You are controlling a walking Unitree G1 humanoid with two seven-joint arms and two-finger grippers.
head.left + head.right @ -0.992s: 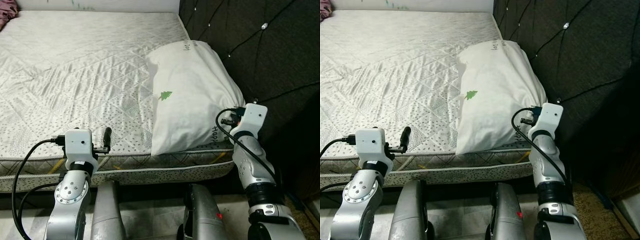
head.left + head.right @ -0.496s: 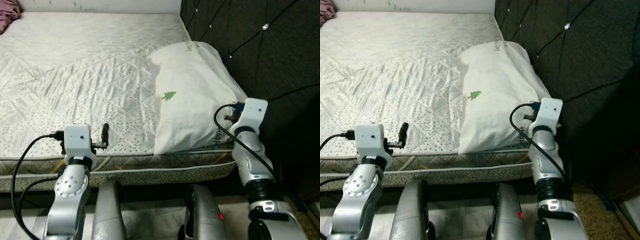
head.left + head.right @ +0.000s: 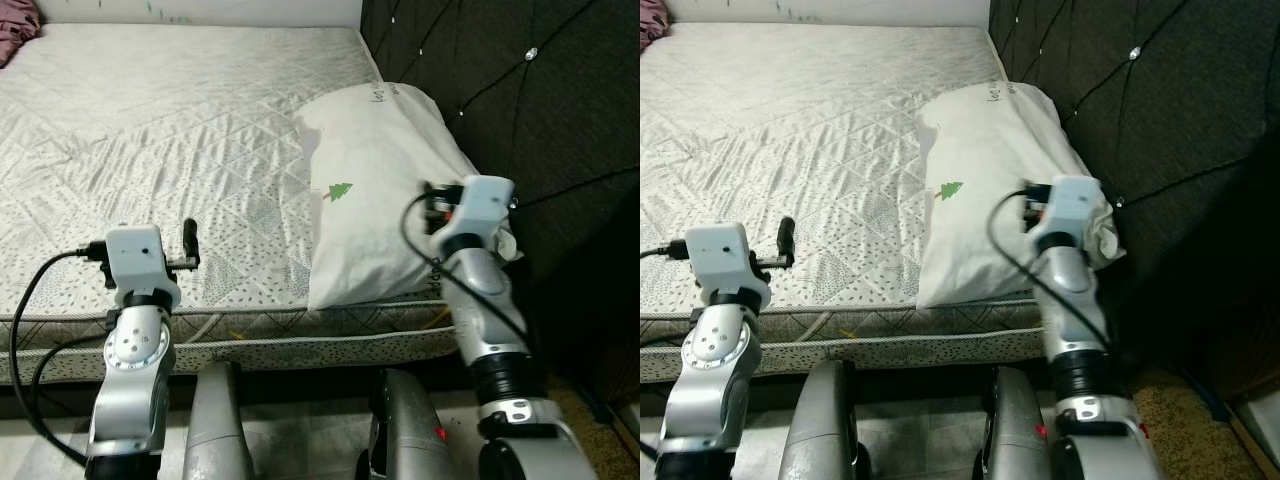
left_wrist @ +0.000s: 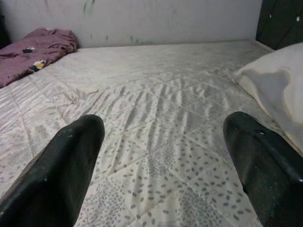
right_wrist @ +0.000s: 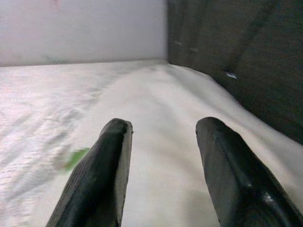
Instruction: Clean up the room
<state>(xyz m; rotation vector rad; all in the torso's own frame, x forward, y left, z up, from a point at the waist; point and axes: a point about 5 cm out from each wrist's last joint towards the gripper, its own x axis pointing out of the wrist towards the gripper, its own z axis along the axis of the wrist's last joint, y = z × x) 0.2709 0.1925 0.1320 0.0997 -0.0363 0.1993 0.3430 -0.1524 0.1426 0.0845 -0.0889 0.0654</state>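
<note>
A white pillow point(image 3: 375, 190) with a small green tree print lies along the right side of the quilted mattress point(image 3: 150, 130), against the dark headboard. My right gripper point(image 5: 163, 130) hovers open just above the pillow's near end, and its fingers point(image 5: 109, 161) point along the pillow's length. My left gripper point(image 4: 163, 125) is open over the near edge of the mattress, left of the pillow, with nothing between its fingers point(image 3: 190, 238). A crumpled purple blanket point(image 4: 35, 47) lies in the far left corner of the bed.
The dark tufted headboard point(image 3: 520, 100) rises along the right side of the bed. A pale wall point(image 4: 142, 19) stands behind the bed. My own legs point(image 3: 225, 420) are against the mattress's front edge.
My right arm has swung left and up, from beside the pillow's near corner to over its near end. My left gripper has shifted a little left and farther onto the mattress.
</note>
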